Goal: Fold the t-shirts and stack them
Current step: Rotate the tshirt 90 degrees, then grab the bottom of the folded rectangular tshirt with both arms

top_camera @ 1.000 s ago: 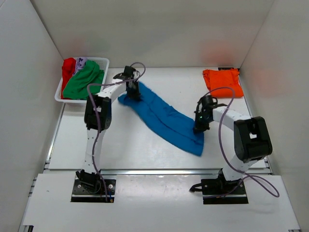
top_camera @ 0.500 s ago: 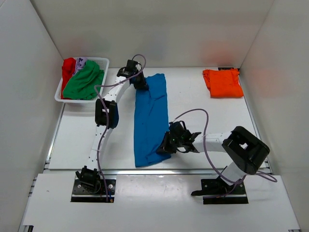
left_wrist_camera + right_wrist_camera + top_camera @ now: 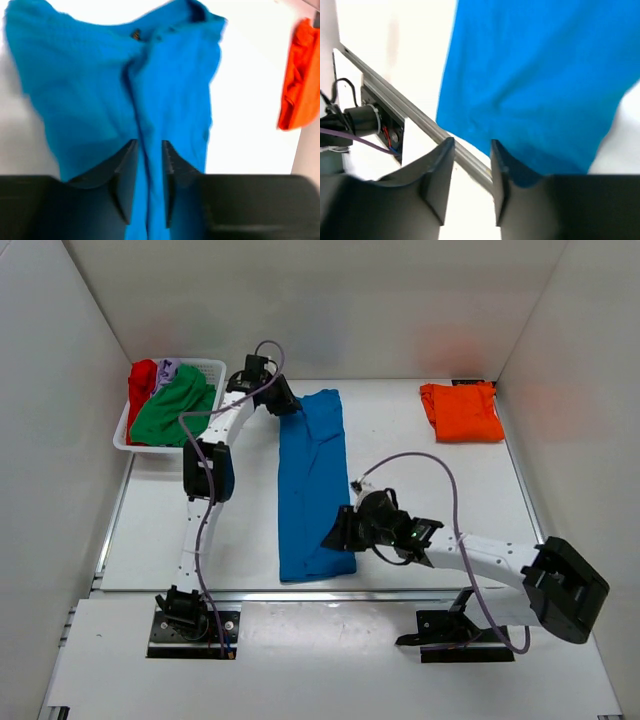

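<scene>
- White walls close in a smooth white table (image 3: 430, 500). A metal rail (image 3: 240, 594) runs along its near edge, and there is open room on both sides of the middle.
- The blue t-shirt (image 3: 312, 480) lies stretched lengthwise down the middle of the table, collar end far and hem just short of the rail. It is flattened but keeps a crease along its length.
- An orange t-shirt (image 3: 460, 410) sits folded at the far right. The green t-shirt (image 3: 172, 410), red t-shirt (image 3: 142, 380) and pale lilac t-shirt (image 3: 167, 368) are heaped in the white basket (image 3: 215, 368) at the far left.
- The cloth looks light, limp and prone to sagging. It will likely drag and wrinkle on the smooth top, so corners and hem edges pinched through both layers are the sensible holds.
- The left gripper (image 3: 285, 402) is at the far left corner of the blue shirt. Its wrist view is blurred, with the jaws close together and blue in the gap, so I cannot tell whether cloth is pinched.
- The right gripper (image 3: 335, 537) is at the near right hem, jaws slightly apart, with only rail and table between them.
</scene>
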